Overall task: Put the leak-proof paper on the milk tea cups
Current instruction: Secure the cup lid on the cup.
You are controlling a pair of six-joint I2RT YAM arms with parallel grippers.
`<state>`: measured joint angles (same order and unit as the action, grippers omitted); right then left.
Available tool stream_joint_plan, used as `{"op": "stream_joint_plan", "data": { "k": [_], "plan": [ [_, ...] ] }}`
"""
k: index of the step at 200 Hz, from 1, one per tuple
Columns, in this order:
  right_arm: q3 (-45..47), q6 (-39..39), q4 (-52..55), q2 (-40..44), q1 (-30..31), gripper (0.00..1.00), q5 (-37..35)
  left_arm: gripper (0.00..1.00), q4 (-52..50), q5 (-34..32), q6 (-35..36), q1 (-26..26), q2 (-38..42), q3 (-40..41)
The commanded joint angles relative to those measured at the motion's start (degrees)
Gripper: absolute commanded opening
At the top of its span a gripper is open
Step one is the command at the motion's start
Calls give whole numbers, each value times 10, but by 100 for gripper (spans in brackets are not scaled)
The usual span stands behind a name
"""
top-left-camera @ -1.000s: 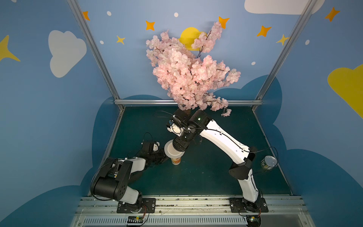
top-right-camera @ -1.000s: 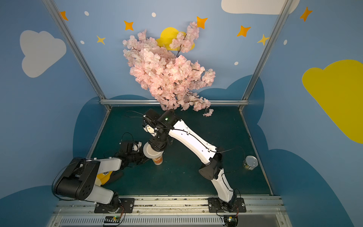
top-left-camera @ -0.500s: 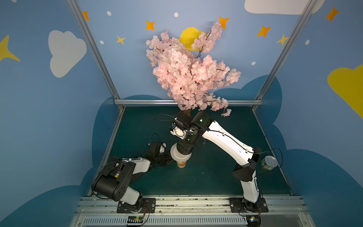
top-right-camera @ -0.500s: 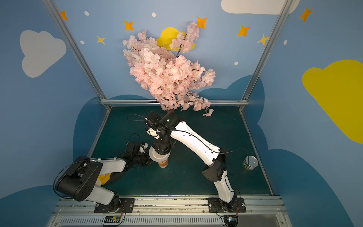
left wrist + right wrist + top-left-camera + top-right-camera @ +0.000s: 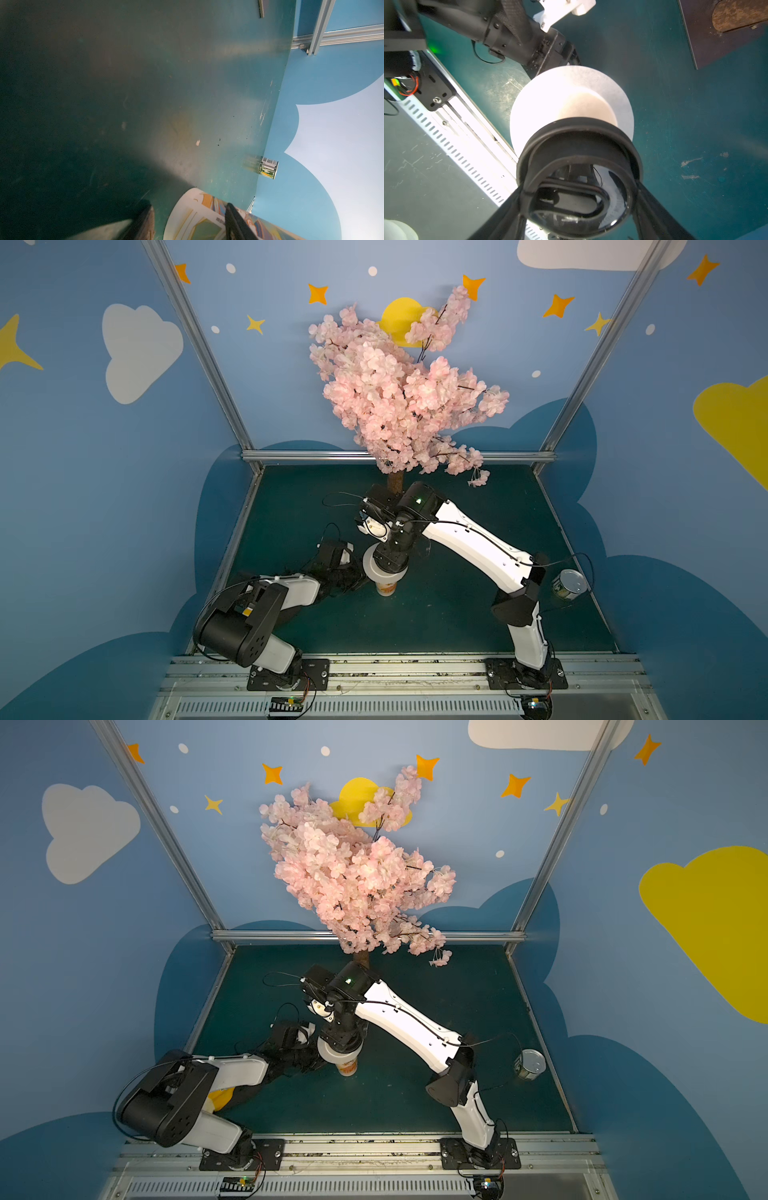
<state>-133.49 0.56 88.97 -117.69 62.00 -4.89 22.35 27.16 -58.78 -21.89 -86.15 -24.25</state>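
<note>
Toward the left of the green desk point(image 5: 449, 614), my left pincer point(image 5: 187, 204) is nipped onto the side of the upright cup point(image 5: 384, 588), with one finger lying across its orange print. Right over the cup's mouth lies the round paper point(image 5: 372, 568), flat and wider than the cup. Whether it touches the rim I cannot tell. Above it my right pincer point(image 5: 579, 182) points down, spread wide yet clamped on a black round lid point(image 5: 577, 128) just over the paper. Well off to the right stands a tin can point(image 5: 568, 583), near the desk's edge.
</note>
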Motion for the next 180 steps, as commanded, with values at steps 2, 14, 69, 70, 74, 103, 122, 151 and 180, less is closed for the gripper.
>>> {"op": "stream_joint_plan", "data": {
  "k": [2,14,69,70,74,103,122,151,180],
  "plan": [
    [-5,-6,15,-18,4,73,-6,55,-7,-6,0,-1,8,-1],
    [-6,-8,13,-22,5,73,-4,55,-10,-7,1,-1,9,-2],
    [-7,-12,3,-38,5,74,13,55,-16,-10,2,-1,15,-5],
    [-7,-13,3,-38,6,74,13,55,-16,-10,2,-1,14,-5],
    [-7,-13,3,-39,6,73,14,55,-16,-10,2,-1,14,-5],
    [-7,-15,4,-46,6,74,20,55,-14,-10,3,-1,11,-8],
    [-8,-16,3,-50,5,74,23,55,-15,-9,3,-1,9,-9],
    [-8,-18,2,-55,5,74,22,55,-14,-9,3,-2,9,-9],
    [-10,-19,2,-62,4,74,19,55,-13,-8,2,-1,9,-7]
  ]
}}
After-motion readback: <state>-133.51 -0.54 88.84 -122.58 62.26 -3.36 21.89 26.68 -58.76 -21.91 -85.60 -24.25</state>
